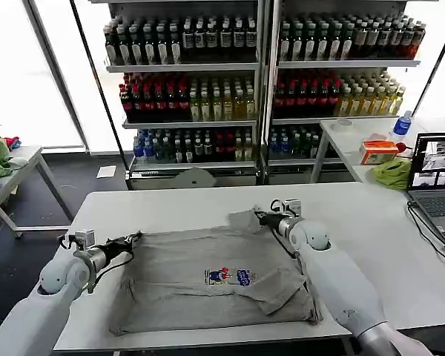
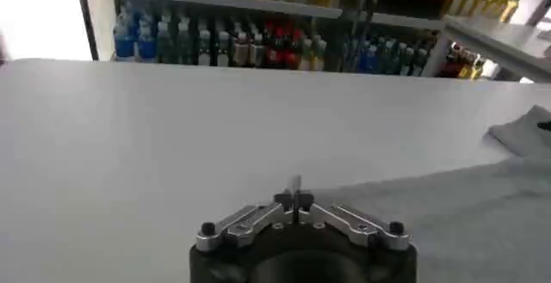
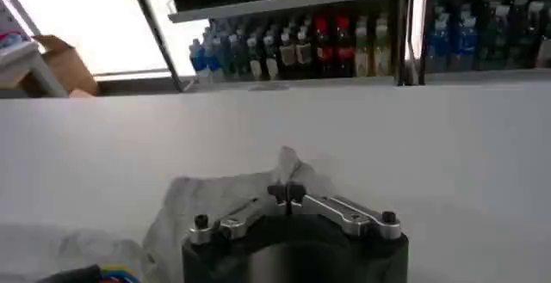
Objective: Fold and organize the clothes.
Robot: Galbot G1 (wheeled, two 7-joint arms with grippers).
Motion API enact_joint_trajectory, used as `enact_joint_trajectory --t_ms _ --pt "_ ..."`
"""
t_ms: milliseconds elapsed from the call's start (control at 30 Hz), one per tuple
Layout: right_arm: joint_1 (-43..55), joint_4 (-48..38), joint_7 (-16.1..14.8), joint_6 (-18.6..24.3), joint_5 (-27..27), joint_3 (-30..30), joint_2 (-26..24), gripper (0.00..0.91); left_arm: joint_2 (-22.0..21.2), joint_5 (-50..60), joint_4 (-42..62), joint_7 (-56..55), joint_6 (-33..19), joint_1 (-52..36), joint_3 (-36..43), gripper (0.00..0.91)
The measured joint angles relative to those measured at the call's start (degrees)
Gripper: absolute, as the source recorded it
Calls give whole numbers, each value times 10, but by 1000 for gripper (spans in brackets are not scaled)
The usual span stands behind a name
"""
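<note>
A light grey short-sleeved shirt (image 1: 208, 278) with a small multicolour chest print (image 1: 230, 277) lies spread on the white table (image 1: 170, 208), its lower right part rumpled and partly folded over. My left gripper (image 1: 134, 239) is shut on the shirt's far left corner; in the left wrist view the gripper (image 2: 295, 193) pinches a thin edge of the grey cloth (image 2: 482, 216). At the shirt's far right corner, my right gripper (image 1: 258, 217) is shut on a bunched-up piece; in the right wrist view the gripper (image 3: 285, 192) holds the cloth (image 3: 215, 199), which rises in a small peak.
An open laptop (image 1: 437, 178), its cable, a lime-green cloth (image 1: 391, 173), an orange box (image 1: 377, 152) and a bottle (image 1: 403, 122) stand at the right. Shelves of drinks (image 1: 208, 81) line the back. A side table (image 1: 15, 167) with garments stands far left.
</note>
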Motion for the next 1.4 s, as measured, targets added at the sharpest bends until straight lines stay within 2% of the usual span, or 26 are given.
enact_joint_trajectory --t_ms 400,767,1167,1400 --pt "-70 120 21 4 55 44 -44 0 11 -24 -86 -32 -8 55 -53 20" --pt "-182 263 42 13 88 103 -95 0 -3 -26 -193 -65 -14 135 -108 10" --pt "-348 412 64 26 97 178 -122 0 -28 4 -310 -74 -25 263 -166 10" --pt "-452 476 70 37 85 222 -134 0 -46 32 -369 -74 -25 343 -198 10"
